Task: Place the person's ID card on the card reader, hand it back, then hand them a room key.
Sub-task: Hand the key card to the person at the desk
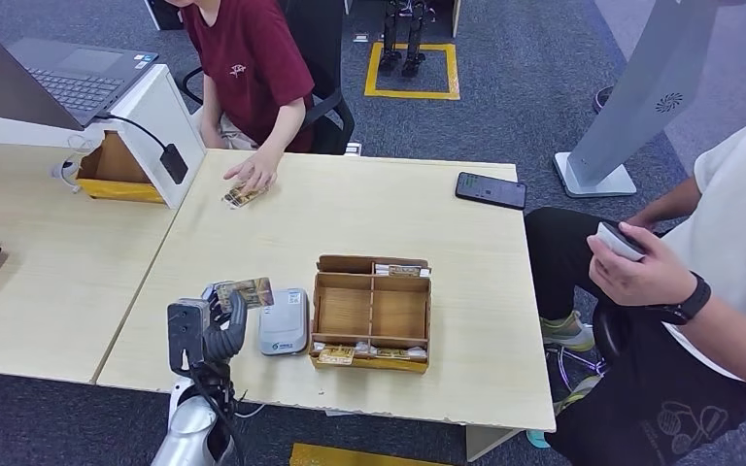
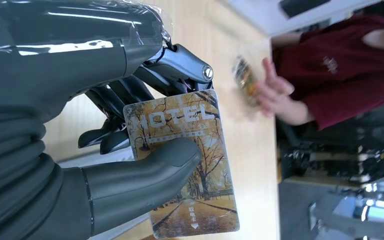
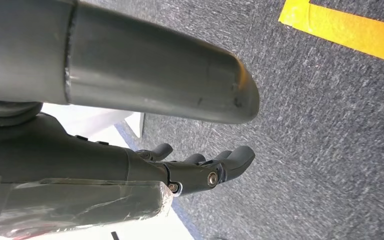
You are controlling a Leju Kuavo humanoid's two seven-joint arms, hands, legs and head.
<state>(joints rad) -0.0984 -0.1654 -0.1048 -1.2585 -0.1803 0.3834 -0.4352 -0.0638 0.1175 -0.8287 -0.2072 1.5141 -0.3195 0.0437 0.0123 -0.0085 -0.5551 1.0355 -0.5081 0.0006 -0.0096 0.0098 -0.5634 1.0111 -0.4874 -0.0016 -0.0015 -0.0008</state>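
Observation:
My left hand (image 1: 208, 327) is raised over the table's near edge and pinches a hotel room key card (image 1: 249, 291) printed with autumn trees. The left wrist view shows the thumb (image 2: 145, 172) pressing the key card (image 2: 187, 150) against the fingers. Just right of that hand lies the grey-white card reader (image 1: 284, 322). Across the table, a person in a red shirt rests a hand (image 1: 254, 173) on another card (image 1: 238, 198) lying flat; this hand (image 2: 274, 94) looks blurred in the wrist view. My right hand (image 3: 200, 165) hangs over grey carpet, holding nothing.
A partitioned cardboard box (image 1: 371, 313) with more cards stands right of the reader. A black phone (image 1: 491, 189) lies at the far right edge. A laptop (image 1: 70, 74) sits on a white stand at far left. A second person (image 1: 699, 272) sits at the right, holding a small device.

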